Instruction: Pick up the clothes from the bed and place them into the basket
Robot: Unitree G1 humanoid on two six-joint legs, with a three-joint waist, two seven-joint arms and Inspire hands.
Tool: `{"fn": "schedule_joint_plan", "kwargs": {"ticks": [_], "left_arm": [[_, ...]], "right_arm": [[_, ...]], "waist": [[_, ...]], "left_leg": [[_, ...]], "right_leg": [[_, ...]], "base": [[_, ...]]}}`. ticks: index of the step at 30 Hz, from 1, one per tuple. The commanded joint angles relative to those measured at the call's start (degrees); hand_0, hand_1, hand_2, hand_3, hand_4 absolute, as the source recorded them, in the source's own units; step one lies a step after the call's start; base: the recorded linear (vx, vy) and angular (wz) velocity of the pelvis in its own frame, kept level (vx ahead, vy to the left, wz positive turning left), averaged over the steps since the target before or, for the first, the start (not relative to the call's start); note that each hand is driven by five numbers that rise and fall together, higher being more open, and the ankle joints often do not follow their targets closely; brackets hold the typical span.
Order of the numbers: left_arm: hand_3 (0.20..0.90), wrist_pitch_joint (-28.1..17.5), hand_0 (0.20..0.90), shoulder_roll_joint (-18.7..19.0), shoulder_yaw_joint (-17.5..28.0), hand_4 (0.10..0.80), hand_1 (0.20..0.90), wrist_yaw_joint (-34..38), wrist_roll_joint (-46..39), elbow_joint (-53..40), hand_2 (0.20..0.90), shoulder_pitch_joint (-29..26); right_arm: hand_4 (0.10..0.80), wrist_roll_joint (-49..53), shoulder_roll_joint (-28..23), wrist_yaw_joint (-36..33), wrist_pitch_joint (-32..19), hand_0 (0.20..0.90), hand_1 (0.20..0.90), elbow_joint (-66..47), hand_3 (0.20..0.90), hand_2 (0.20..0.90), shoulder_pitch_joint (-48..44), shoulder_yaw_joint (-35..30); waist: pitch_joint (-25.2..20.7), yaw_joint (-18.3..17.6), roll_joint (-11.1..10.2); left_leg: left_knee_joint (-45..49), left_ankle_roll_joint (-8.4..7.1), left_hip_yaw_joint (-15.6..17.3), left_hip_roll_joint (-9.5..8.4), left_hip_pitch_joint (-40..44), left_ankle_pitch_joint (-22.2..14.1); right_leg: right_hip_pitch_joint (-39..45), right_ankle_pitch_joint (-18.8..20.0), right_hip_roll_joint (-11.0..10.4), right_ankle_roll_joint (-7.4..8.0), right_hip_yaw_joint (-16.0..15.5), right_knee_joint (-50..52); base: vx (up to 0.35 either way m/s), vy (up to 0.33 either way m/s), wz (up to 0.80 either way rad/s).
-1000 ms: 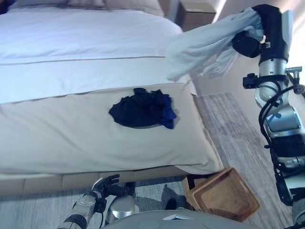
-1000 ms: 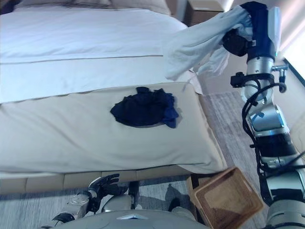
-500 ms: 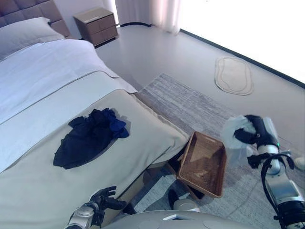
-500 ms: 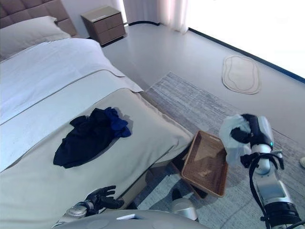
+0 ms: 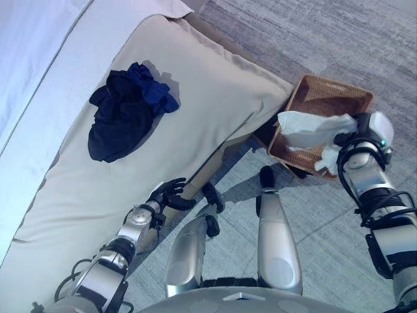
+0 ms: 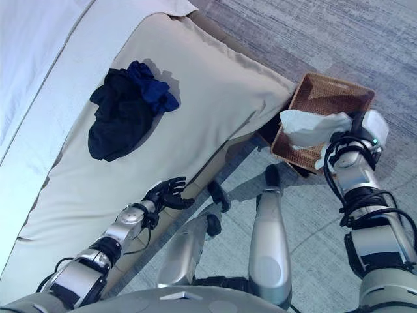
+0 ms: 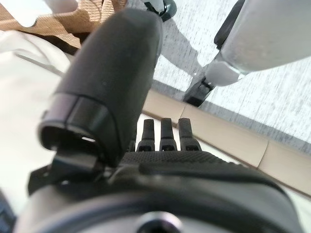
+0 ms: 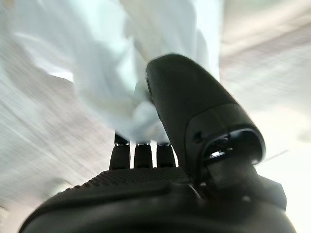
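A pale blue garment [image 5: 311,125] hangs from my right hand [image 5: 350,135], whose fingers are curled round the cloth, right over the brown wicker basket [image 5: 339,98] on the floor beside the bed. In the right wrist view the same pale cloth [image 8: 121,58] fills the space past the fingers. A dark navy garment [image 5: 124,111] lies crumpled on the beige bed cover [image 5: 208,85]. My left hand [image 5: 168,194] hovers low at the bed's near edge, fingers relaxed and holding nothing.
The bed [image 6: 39,72] fills the left side, with white sheet toward its head. A grey patterned rug [image 5: 326,39] covers the floor under and around the basket.
The camera has swung down and right. My right hand has carried the pale garment from high beside the bed down to above the basket. The navy garment has stayed on the bed.
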Motion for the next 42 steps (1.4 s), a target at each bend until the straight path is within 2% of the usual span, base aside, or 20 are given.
{"fn": "schedule_joint_plan", "kwargs": {"ticks": [1,3,5,9,12,15,16,17,19,20,23,25,29,31,33,35,41,42], "left_arm": [[0.9,-5.2,0.9,2.6,-2.0,0.8,0.9,-0.9,-3.8,-5.3,0.9,1.1],[0.9,-5.0,0.9,3.3,-3.2,0.8,0.9,-0.5,-5.4,-8.4,0.9,1.9],[0.9,-4.7,0.9,3.7,-3.4,0.8,0.9,-0.5,-6.0,-9.1,0.9,2.1],[0.9,-3.6,0.9,4.9,-3.1,0.8,0.9,-0.3,-6.4,-10.5,0.9,2.9],[0.9,-3.2,0.9,4.5,-2.1,0.8,0.9,0.1,-6.8,-10.3,0.9,4.7],[0.9,-3.0,0.9,3.3,-0.9,0.8,0.9,0.9,-6.6,-9.4,0.9,6.8],[0.9,-2.7,0.9,2.7,-0.3,0.8,0.9,1.4,-6.4,-9.2,0.9,7.7],[0.9,-2.3,0.9,2.3,0.5,0.8,0.9,1.6,-6.4,-9.1,0.9,8.2],[0.9,-2.0,0.9,1.5,2.2,0.8,0.9,1.6,-6.8,-7.5,0.9,9.3],[0.9,-1.9,0.9,1.3,3.2,0.8,0.9,1.4,-6.7,-6.6,0.9,9.7],[0.9,-0.9,0.9,0.1,6.1,0.8,0.9,1.3,-6.8,-4.0,0.9,11.2],[0.9,-0.5,0.9,-0.4,7.6,0.8,0.9,1.0,-6.7,-2.6,0.9,11.7],[0.9,-0.5,0.9,-0.5,9.0,0.8,0.9,0.6,-4.9,-0.2,0.9,13.1],[0.9,-0.7,0.9,0.0,9.1,0.8,0.9,0.6,-3.9,0.8,0.9,13.4],[0.9,-0.5,0.9,0.1,9.0,0.8,0.9,0.7,-3.7,0.9,0.9,13.6],[0.9,0.0,0.9,0.8,8.5,0.8,0.9,0.8,-4.4,1.5,0.9,13.6],[0.9,2.0,0.9,3.4,7.3,0.8,0.9,0.0,-4.3,1.6,0.9,12.4],[0.9,2.1,0.9,4.0,6.9,0.8,0.9,-0.2,-4.5,1.5,0.9,12.6]], "right_arm": [[0.8,-0.7,-6.1,-4.7,3.7,0.9,0.9,4.0,0.9,0.9,-8.3,2.8],[0.8,-1.9,-6.8,-3.0,6.5,0.9,0.9,7.6,0.9,0.9,-9.5,4.6],[0.8,-2.8,-6.9,-1.5,7.8,0.9,0.9,8.4,0.9,0.9,-9.7,5.1],[0.8,-0.6,-7.5,-1.8,6.2,0.9,0.9,9.0,0.9,0.9,-8.7,5.3],[0.8,3.8,-8.1,-6.8,1.3,0.9,0.9,4.8,0.9,0.9,-6.9,2.1],[0.8,2.0,-8.4,-12.8,-0.9,0.9,0.9,-3.6,0.9,0.9,-3.2,-1.6],[0.8,1.4,-8.6,-14.4,-1.2,0.9,0.9,-8.7,0.9,0.9,-1.0,-2.9],[0.8,1.2,-8.7,-15.9,-2.7,0.9,0.9,-12.7,0.9,0.9,0.7,-4.6],[0.8,-1.8,-7.7,-17.2,-5.7,0.9,0.9,-23.9,0.9,0.9,5.5,-8.9],[0.8,-2.9,-6.6,-16.4,-5.0,0.9,0.9,-30.2,0.9,0.9,7.8,-10.8],[0.8,-10.2,-3.0,-14.7,-8.4,0.9,0.9,-43.9,0.9,0.9,13.1,-13.2],[0.8,-13.4,-1.8,-12.7,-10.9,0.9,0.9,-48.4,0.9,0.9,14.9,-13.4],[0.8,-16.0,-2.7,-3.9,-14.4,0.9,0.9,-51.7,0.9,0.9,13.7,-9.8],[0.8,-15.7,-3.2,-0.5,-13.9,0.9,0.9,-50.1,0.9,0.9,11.4,-6.7],[0.8,-16.0,-3.3,1.3,-13.9,0.9,0.9,-48.9,0.9,0.9,10.0,-5.1],[0.8,-16.3,-3.0,5.1,-13.0,0.9,0.9,-44.9,0.9,0.9,5.9,-0.3],[0.8,-19.3,-1.8,4.7,-11.0,0.9,0.9,-28.1,0.9,0.9,-9.4,9.5],[0.8,-19.2,-1.6,3.6,-10.7,0.9,0.9,-25.7,0.9,0.9,-12.0,11.2]], "waist": [[0.8,-0.2,3.1],[0.8,0.8,4.4],[0.8,1.1,4.6],[0.8,2.0,4.8],[0.8,2.2,4.4],[0.8,1.4,3.6],[0.8,1.0,3.0],[0.8,0.8,2.6],[0.8,0.2,1.4],[0.8,0.0,0.7],[-0.7,0.1,-1.5],[-1.8,0.6,-2.9],[-4.1,3.9,-6.0],[-4.8,6.3,-7.6],[-5.0,7.4,-8.2],[-5.4,10.6,-9.3],[-4.9,18.6,-10.5],[-4.8,20.2,-10.6]], "left_leg": [[14.8,3.16,-4.2,-2.73,-5.2,-10.1],[13.9,3.04,-5.0,-3.49,-8.0,-8.7],[13.5,2.93,-5.2,-3.59,-8.5,-8.2],[10.5,2.53,-6.0,-3.75,-9.1,-5.9],[6.6,1.82,-6.6,-3.52,-6.8,-4.7],[3.9,1.25,-6.8,-3.07,-3.8,-4.1],[2.8,1.06,-6.9,-2.77,-2.4,-3.9],[1.7,1.31,-6.3,-2.45,-2.1,-2.4],[-0.1,1.13,-6.2,-2.28,0.4,-2.3],[-0.5,1.05,-6.3,-2.28,1.6,-2.4],[-1.6,1.05,-6.4,-2.3,3.8,-2.7],[-2.1,1.14,-6.4,-2.29,4.9,-2.9],[-2.7,1.74,-8.0,-3.04,6.3,-3.4],[-2.4,2.29,-9.3,-3.53,6.7,-3.7],[-2.2,2.63,-9.9,-3.8,6.9,-3.9],[-2.1,3.43,-11.5,-4.4,7.4,-4.0],[-1.2,5.29,-15.7,-6.14,6.7,-4.0],[-1.1,5.15,-16.9,-6.31,7.1,-5.1]], "right_leg": [[0.5,-5.3,-0.3,-2.33,-6.3,2.2],[-2.1,-5.2,-0.2,-2.78,-6.6,2.7],[-2.6,-5.1,-0.2,-2.84,-6.8,2.5],[-3.0,-4.3,0.0,-2.94,-7.5,1.2],[-0.7,-3.6,0.7,-2.66,-8.1,-1.9],[2.3,-2.6,1.5,-2.32,-8.3,-5.3],[3.6,-2.2,1.8,-2.09,-8.4,-6.4],[4.1,-0.2,2.1,-2.37,-8.8,-8.1],[6.6,0.1,2.5,-2.01,-9.1,-9.7],[7.9,0.1,2.7,-1.89,-9.1,-10.1],[10.6,0.0,2.9,-1.51,-9.5,-11.3],[12.3,0.0,2.7,-1.18,-10.0,-12.1],[16.0,0.3,1.6,-0.42,-12.3,-13.7],[17.7,0.5,0.8,-0.02,-13.8,-14.1],[18.7,0.6,0.5,0.18,-14.5,-14.2],[20.8,0.7,-0.3,0.6,-16.6,-14.4],[24.4,0.8,-2.1,1.26,-21.2,-13.9],[25.1,-0.3,-2.3,1.59,-21.4,-13.1]], "base": [[-0.046,-0.062,-0.03],[-0.035,-0.06,0.02],[-0.033,-0.05,0.14],[-0.028,-0.04,0.18],[0.032,0.045,0.17],[0.056,0.103,0.12],[0.008,0.137,0.13],[0.021,0.168,0.17],[0.049,0.18,0.14],[0.096,0.179,0.04],[0.097,0.181,0.05],[0.089,0.16,0.16],[0.073,0.135,0.33],[0.066,0.072,0.38],[0.063,0.06,0.46],[0.112,0.124,0.57],[0.113,0.094,0.61],[0.174,0.095,0.59]]}}
